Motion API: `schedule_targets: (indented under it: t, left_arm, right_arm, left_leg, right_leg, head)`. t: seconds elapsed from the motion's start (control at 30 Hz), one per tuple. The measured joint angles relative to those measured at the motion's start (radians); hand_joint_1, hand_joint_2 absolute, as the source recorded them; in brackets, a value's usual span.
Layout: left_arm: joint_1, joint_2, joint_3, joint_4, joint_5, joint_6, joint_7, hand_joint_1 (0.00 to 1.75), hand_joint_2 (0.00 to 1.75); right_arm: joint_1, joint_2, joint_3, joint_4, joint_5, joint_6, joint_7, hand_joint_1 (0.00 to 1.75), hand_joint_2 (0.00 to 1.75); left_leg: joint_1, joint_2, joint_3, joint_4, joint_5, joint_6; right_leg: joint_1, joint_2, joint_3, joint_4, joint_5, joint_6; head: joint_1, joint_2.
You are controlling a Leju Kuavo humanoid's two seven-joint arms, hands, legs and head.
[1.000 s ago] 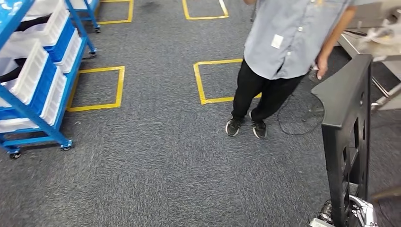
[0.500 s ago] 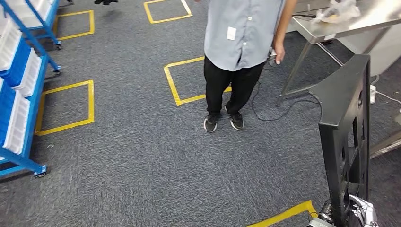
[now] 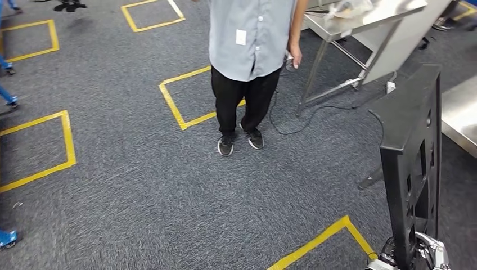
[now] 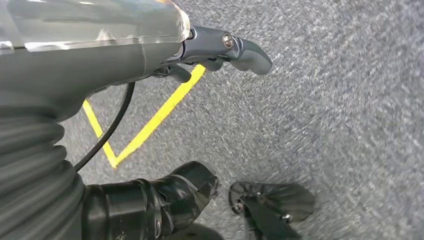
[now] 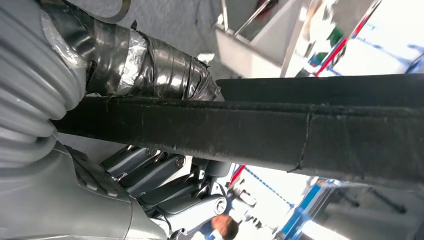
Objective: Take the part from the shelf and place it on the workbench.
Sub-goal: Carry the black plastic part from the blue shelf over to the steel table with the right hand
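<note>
Head view — right hand point(image 3: 419, 256) grips upright black part point(image 3: 413, 163); person point(image 3: 247, 62) near.

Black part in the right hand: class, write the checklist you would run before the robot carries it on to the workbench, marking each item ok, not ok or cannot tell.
1. Part gripped by right hand: ok, thumb and fingers close around it in the right wrist view.
2. Part upright: ok.
3. Left hand free: ok, it holds nothing.
4. Path free: not ok, a person stands ahead and a cable lies on the carpet.
5. Workbench in sight: ok, a steel surface at the right.
6. Space on the workbench: cannot tell.
</note>
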Motion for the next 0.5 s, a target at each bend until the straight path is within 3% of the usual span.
schedule_targets:
  t: [0.03, 0.07, 0.13, 0.2, 0.23, 0.3, 0.33, 0.4, 0.43, 0.5]
  left_arm:
    - [0.001, 0.000, 0.000, 0.000, 0.000, -0.001, 0.000, 0.00, 1.75]
    - [0.001, 0.000, 0.000, 0.000, 0.000, -0.001, 0.001, 0.00, 1.75]
    - [-0.001, 0.000, 0.000, 0.000, 0.000, -0.002, 0.001, 0.00, 1.75]
    - [-0.002, 0.000, 0.000, 0.000, 0.000, -0.003, 0.001, 0.00, 1.75]
    - [-0.003, -0.001, 0.000, 0.000, 0.000, -0.004, 0.001, 0.00, 1.75]
    - [-0.007, -0.001, 0.000, 0.000, 0.000, -0.004, 0.000, 0.00, 1.75]
    - [-0.008, -0.001, 0.000, 0.000, 0.000, -0.004, 0.000, 0.00, 1.75]
    - [-0.008, 0.000, 0.000, 0.000, 0.000, -0.004, 0.000, 0.00, 1.75]
    - [-0.006, 0.000, 0.000, 0.000, 0.000, -0.005, -0.001, 0.00, 1.75]
    - [-0.003, 0.000, 0.000, 0.000, 0.001, -0.008, -0.003, 0.00, 1.75]
  right_arm:
    - [0.001, 0.000, 0.000, 0.000, 0.000, 0.000, 0.000, 1.75, 1.75]
    - [0.001, 0.000, 0.000, 0.001, 0.000, 0.000, 0.000, 1.75, 1.75]
    - [0.002, 0.000, 0.000, 0.001, 0.000, 0.000, 0.000, 1.75, 1.75]
    - [0.001, 0.000, 0.000, 0.001, 0.001, 0.000, 0.000, 1.75, 1.75]
    - [0.001, 0.000, 0.000, 0.002, 0.001, 0.000, 0.000, 1.75, 1.75]
    - [0.003, 0.000, 0.000, 0.002, 0.002, 0.000, 0.000, 1.75, 1.75]
    - [0.005, 0.000, 0.000, 0.001, 0.002, 0.000, 0.000, 1.75, 1.75]
    - [0.006, 0.000, 0.000, 0.001, 0.002, -0.001, 0.000, 1.75, 1.75]
    - [0.006, 0.000, 0.000, 0.001, 0.002, -0.001, 0.000, 1.75, 1.75]
    - [0.005, 0.000, 0.000, 0.002, 0.003, 0.000, 0.000, 1.75, 1.75]
  left_leg:
    - [-0.001, 0.014, 0.001, 0.000, -0.002, 0.000]
    - [-0.002, 0.027, 0.002, 0.000, -0.004, 0.000]
    - [-0.002, 0.048, 0.010, 0.001, -0.009, -0.004]
    - [-0.007, 0.066, 0.019, 0.002, -0.017, -0.013]
    - [-0.009, 0.075, 0.022, 0.002, -0.019, -0.017]
    - [-0.011, 0.094, 0.027, 0.001, -0.023, -0.025]
    - [-0.010, 0.090, 0.028, 0.005, -0.029, -0.031]
    - [-0.006, 0.046, 0.009, 0.057, -0.066, -0.040]
    - [-0.002, 0.015, -0.017, 0.113, -0.098, -0.044]
    - [0.000, -0.012, -0.081, 0.246, -0.155, -0.049]
  right_leg:
    - [-0.002, -0.004, -0.013, 0.028, -0.003, 0.002]
    - [-0.003, -0.008, -0.007, 0.019, 0.014, 0.003]
    - [-0.001, -0.033, 0.060, -0.105, 0.079, -0.002]
    - [0.010, -0.073, 0.122, -0.223, 0.116, -0.014]
    - [0.015, -0.083, 0.133, -0.246, 0.117, -0.020]
    - [0.018, -0.067, 0.131, -0.251, 0.117, -0.030]
    - [0.014, -0.056, 0.132, -0.255, 0.119, -0.034]
    - [0.006, -0.035, 0.135, -0.265, 0.127, -0.047]
    - [0.004, -0.025, 0.135, -0.267, 0.129, -0.052]
    - [0.003, -0.002, 0.133, -0.267, 0.130, -0.056]
  head:
    - [0.000, 0.000]
    - [0.000, 0.000]
    - [0.000, 0.000]
    - [0.000, 0.000]
    - [0.000, 0.000]
    - [0.000, 0.000]
    - [0.000, 0.000]
    - [-0.001, 0.000]
    - [-0.001, 0.000]
    - [-0.001, 0.000]
